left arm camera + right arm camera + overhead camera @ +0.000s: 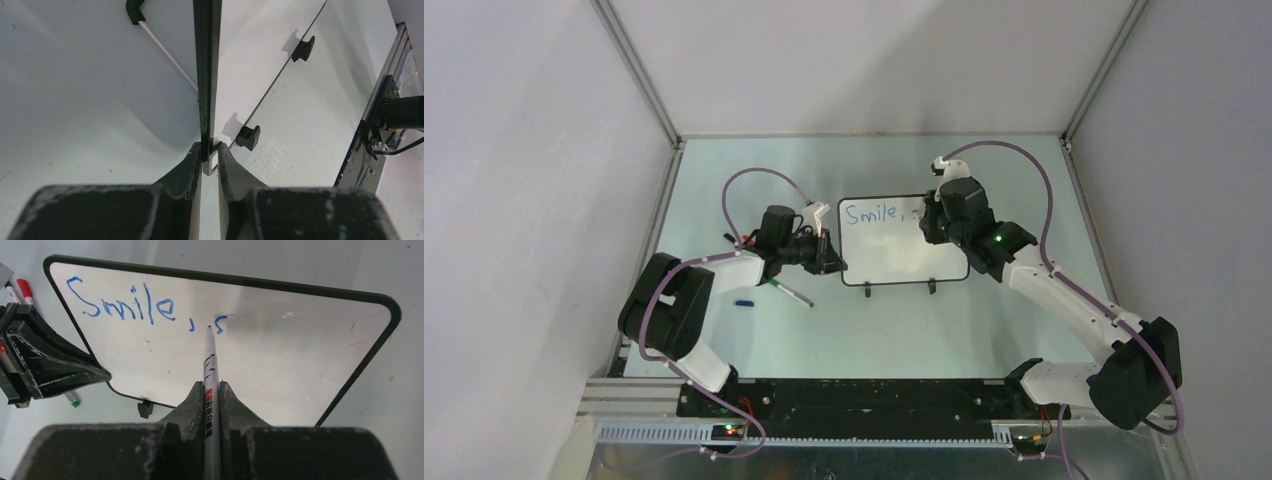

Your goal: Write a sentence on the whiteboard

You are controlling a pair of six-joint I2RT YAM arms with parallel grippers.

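Top view: looking down on one whiteboard (904, 255) at mid-table, running lengthwise left to right, flanked by two arms. Carrying the sentence (871, 213), "Smile," in blue, along its far left. Hiding the far right corner under the right gripper (929, 222). Showing one green-tipped marker (791, 293) and one blue cap (744, 301) lying loose at the near left.

Left wrist view: clamping the left gripper (210, 150) almost closed on the board's thin black edge, near two black feet (248, 136).

Right wrist view: squeezing the right gripper tight on one white marker (210, 355), pointing away, tip at the board just right of the comma.
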